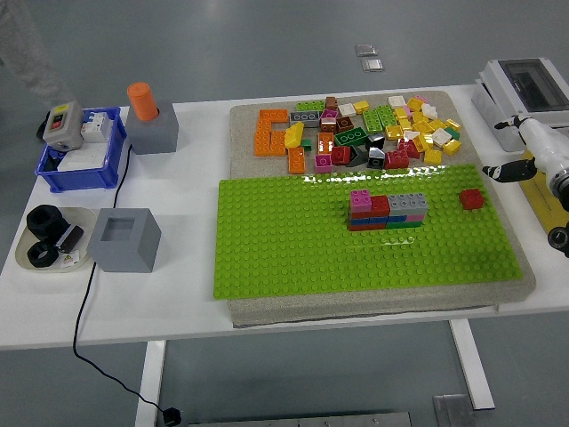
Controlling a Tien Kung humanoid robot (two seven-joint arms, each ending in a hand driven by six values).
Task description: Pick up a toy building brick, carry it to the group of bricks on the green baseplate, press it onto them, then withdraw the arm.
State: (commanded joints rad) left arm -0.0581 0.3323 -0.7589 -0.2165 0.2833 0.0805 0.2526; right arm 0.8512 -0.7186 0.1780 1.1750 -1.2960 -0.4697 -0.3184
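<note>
Fingers: you can see a few dark fingers (500, 170) of the right hand (520, 151) at the picture's right edge, past the pad, loosely spread and holding nothing.
Left arm: not in view.
Nearest brick: a lone red brick (471, 198) sits on the green baseplate (293, 249), near its right end, closest to your hand.
Target group: the stacked bricks (388, 212) stand mid-baseplate, left of the red brick and apart from it.
Loose pile: more bricks (391, 129) lie beyond the baseplate's far edge.
Counter: the white counter (191, 191) also carries grey blocks and a blue bin, well to the left.
Risk: reaching in from the side, you could nudge the red brick instead of pinching it, or clip the grey box (520, 84) beside your wrist.
Risk: pressing off-line could leave the studs unseated.
</note>
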